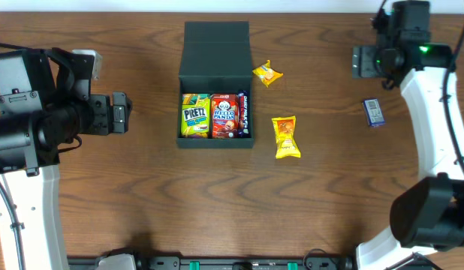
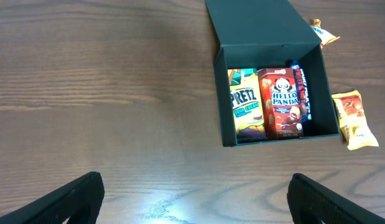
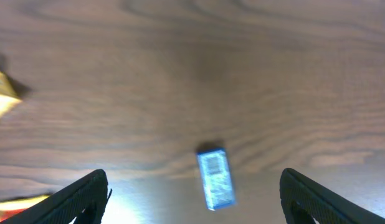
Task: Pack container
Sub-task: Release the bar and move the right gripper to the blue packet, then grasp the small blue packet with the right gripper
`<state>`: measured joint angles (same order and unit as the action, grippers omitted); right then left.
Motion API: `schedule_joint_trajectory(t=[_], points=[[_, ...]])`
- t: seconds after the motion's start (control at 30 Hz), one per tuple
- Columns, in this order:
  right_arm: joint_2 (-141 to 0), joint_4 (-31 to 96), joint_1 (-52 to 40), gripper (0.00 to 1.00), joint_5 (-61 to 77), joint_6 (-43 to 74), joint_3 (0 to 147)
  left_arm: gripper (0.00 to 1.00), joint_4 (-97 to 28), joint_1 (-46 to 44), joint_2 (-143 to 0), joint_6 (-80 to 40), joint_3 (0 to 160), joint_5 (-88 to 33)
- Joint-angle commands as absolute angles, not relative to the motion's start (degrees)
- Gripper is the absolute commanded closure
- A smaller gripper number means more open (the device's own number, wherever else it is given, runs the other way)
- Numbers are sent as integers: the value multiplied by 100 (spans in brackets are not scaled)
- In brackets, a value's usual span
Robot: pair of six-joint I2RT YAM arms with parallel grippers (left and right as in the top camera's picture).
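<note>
Now the container [image 1: 217, 46] holds three snacks [image 1: 225, 115], three lie outside.

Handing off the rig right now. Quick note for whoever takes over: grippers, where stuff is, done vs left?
Left gripper: open, empty, over bare table left of the container.
Right gripper: open, empty, over the blue packet at the far right.
Container: mid-table, lid flap open.
Done: Pretz box, Hello Panda box and a dark bar are packed side by side inside.
Left: three items are on the table, the small orange packet beside the lid, the yellow packet right of the container, and the blue packet. Lid not yet closed.
</note>
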<state>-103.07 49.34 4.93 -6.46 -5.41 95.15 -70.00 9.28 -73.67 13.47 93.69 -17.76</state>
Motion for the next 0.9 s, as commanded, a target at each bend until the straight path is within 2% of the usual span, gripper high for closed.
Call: schedule_joint_trajectory(t=[0.0, 0.3, 0.87], points=[[-10602, 4928, 792, 12, -574, -1208, 9238, 5, -6982, 937, -7349, 1306, 9456, -1741], [-10927, 4436, 1096, 12, -338, -2043, 8600, 5, -6982, 937, -7349, 1306, 9456, -1741], [-11837, 4150, 1356, 14, 16, -2040, 8366, 5, -6982, 937, -7349, 1306, 9456, -1741]])
